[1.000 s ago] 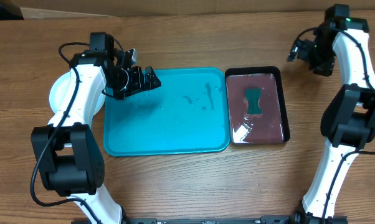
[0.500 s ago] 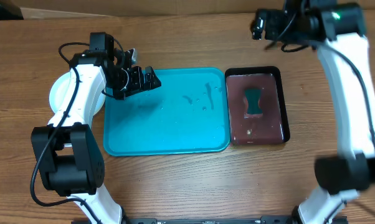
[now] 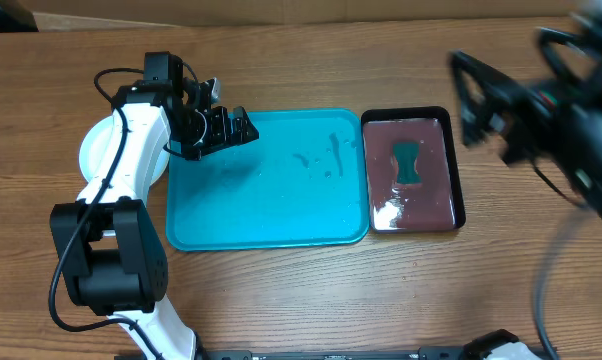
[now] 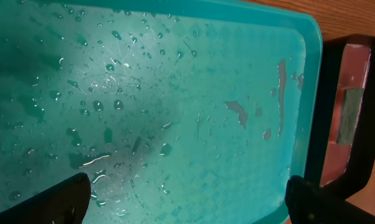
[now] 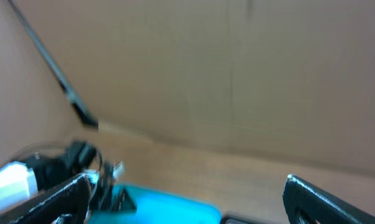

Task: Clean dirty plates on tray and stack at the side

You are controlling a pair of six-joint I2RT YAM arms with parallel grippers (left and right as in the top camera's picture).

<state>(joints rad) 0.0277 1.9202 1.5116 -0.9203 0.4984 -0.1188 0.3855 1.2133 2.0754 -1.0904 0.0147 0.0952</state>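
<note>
The turquoise tray [image 3: 266,215] lies mid-table, wet and bare of plates, with thin red-brown smears [image 4: 281,81] toward its right end. A pale round plate [image 3: 93,150] rests on the table left of the tray, half hidden under my left arm; how many are stacked there I cannot tell. My left gripper [image 3: 243,130] hovers over the tray's far-left corner, open, with only wet tray between its fingers [image 4: 190,205]. Blurred and raised high toward the camera at the right, my right gripper [image 3: 469,100] is open and empty [image 5: 187,199].
A black tray [image 3: 459,170] of reddish water with a teal sponge [image 3: 409,163] in it sits against the turquoise tray's right side. Brown cardboard [image 5: 237,74] stands along the table's far edge.
The right arm has swung from the far right corner, across the back, up close to the overhead camera, now motion-blurred. The left arm and both trays have not moved.
</note>
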